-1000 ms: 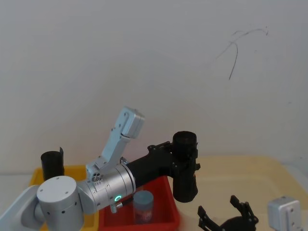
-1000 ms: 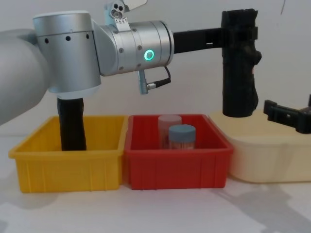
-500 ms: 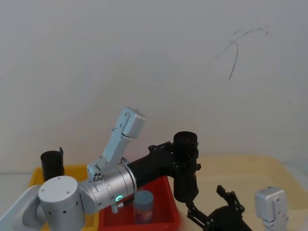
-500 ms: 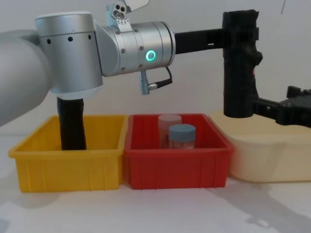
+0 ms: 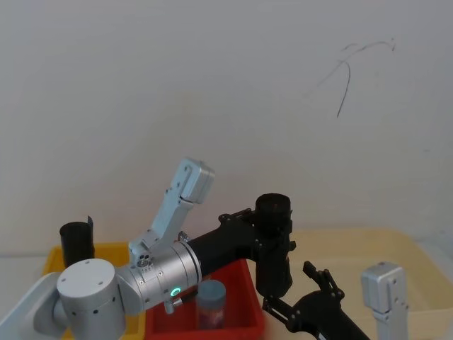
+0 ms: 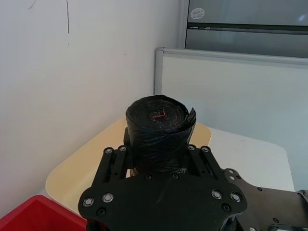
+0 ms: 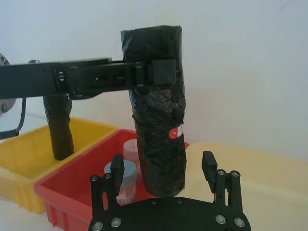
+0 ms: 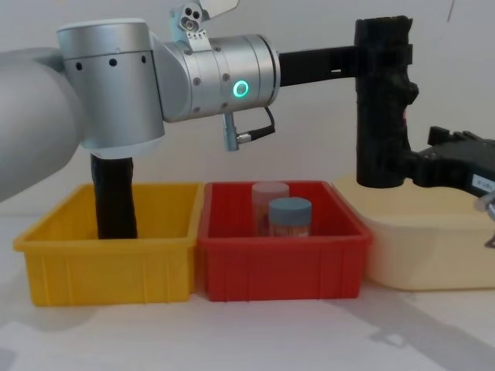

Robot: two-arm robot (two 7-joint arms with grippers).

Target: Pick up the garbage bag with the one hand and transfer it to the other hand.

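The left gripper is clamping the garbage bag near its top, jaws clenched tight on the crinkled black roll. The roll is hanging upright in the air, most of its length below those jaws and only a short stub above them. From the left wrist view, the roll's rolled-up end is poking up between the two fingers, squeezed on both sides.

And here is the right gripper, sitting at the low end of the roll with its jaws released and spread wide. The bag's lower part is standing between the two fingers, with a clear gap on each side, so nothing is touching yet. A small red-and-white mark is showing on the roll, above the right jaws and well below the left ones.

Below both sets of jaws, the cream tray is lying under the bag's bottom end. Beyond the left jaws, back toward the silver arm, the red bin is holding a blue-lidded jar, and the yellow bin is holding a slimmer black tube.
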